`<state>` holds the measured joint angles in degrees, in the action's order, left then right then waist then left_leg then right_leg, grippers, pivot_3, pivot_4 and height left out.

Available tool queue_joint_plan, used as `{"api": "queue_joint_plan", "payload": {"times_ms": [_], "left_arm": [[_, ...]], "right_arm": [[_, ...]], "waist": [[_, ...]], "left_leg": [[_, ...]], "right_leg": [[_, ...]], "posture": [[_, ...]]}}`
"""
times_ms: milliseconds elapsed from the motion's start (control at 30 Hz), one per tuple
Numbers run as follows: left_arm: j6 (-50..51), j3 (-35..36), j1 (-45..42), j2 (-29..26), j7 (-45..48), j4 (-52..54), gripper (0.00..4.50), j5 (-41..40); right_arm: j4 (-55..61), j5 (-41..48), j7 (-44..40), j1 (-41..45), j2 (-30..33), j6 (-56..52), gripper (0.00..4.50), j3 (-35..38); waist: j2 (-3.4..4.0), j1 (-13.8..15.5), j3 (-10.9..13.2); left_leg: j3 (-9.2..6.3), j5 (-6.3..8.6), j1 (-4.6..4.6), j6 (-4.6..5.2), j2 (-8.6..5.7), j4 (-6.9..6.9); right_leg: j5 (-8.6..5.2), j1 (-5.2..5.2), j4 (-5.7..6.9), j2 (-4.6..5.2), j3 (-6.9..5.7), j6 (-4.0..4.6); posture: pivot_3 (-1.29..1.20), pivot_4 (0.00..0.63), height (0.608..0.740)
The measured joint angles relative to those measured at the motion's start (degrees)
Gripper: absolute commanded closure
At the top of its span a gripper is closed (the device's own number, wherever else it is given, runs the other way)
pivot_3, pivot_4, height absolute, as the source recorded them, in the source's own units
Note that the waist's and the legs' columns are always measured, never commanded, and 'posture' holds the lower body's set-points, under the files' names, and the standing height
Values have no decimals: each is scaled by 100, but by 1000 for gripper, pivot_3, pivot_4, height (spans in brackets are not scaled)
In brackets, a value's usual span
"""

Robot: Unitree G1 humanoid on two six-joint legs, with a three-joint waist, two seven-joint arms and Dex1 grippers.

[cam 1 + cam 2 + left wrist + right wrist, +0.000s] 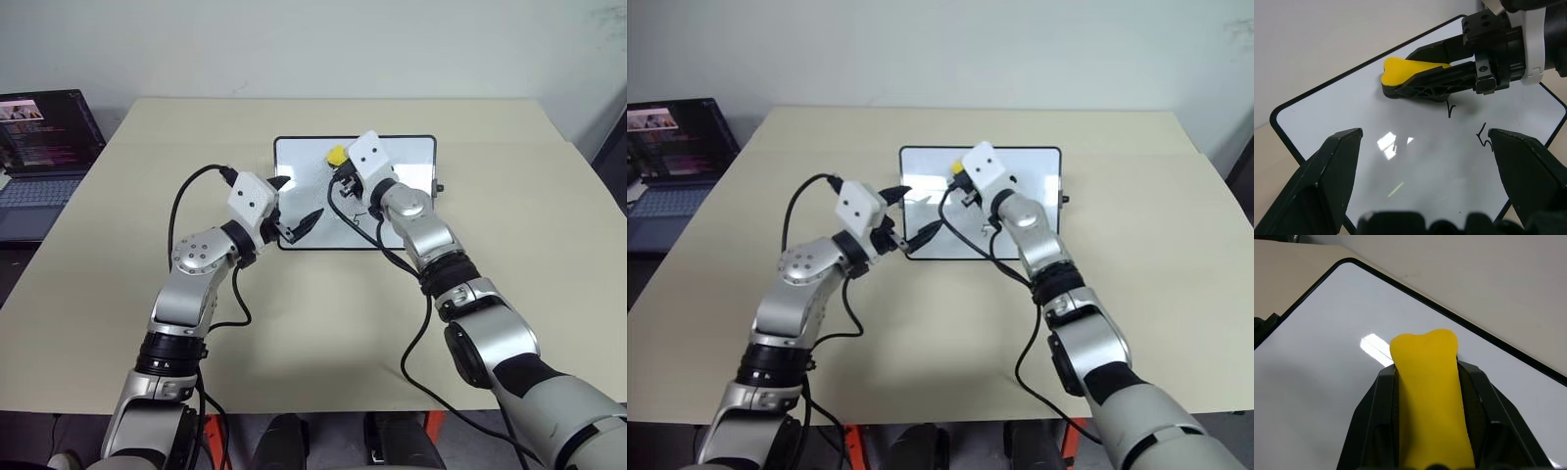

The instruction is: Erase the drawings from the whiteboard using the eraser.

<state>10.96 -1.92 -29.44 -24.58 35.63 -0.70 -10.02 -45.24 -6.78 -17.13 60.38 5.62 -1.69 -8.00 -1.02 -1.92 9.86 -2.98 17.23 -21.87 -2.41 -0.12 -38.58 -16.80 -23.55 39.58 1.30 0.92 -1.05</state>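
The whiteboard [411,157] lies flat on the beige table, past its middle. My right gripper [338,168] is shut on the yellow eraser [336,155], which rests against the board's far middle; the wrist view has it squeezed between both fingers [1425,382]. Two small black drawings [1449,108] remain just beside the eraser [1400,71], toward the board's near side. My left gripper [297,203] is open over the board's near left corner, fingers spread wide with nothing between them.
An open laptop [39,157] sits beyond the table's left edge. A small black knob [439,188] sticks out from the board's right side. Black cables hang off both arms. Bare table [509,274] surrounds the board.
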Motion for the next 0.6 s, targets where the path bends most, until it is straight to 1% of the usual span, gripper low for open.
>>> {"api": "queue_joint_plan", "payload": {"times_ms": [233,600], "left_arm": [[36,0,0,-1,-3,33,0,0],[100,-2,-67,7,2,42,0,0]], "right_arm": [[221,-61,-42,-158,212,-143,3199,-7],[779,-79,-147,-540,615,-314,3199,-5]], "waist": [[0,13,0],[-2,18,-2]], "left_leg": [[-5,7,3,13,-5,-28],[-6,11,7,20,-7,-32]], "right_leg": [[0,3,34,2,0,0],[0,8,36,2,0,0]], "posture": [[0,150,740],[0,150,740]]}}
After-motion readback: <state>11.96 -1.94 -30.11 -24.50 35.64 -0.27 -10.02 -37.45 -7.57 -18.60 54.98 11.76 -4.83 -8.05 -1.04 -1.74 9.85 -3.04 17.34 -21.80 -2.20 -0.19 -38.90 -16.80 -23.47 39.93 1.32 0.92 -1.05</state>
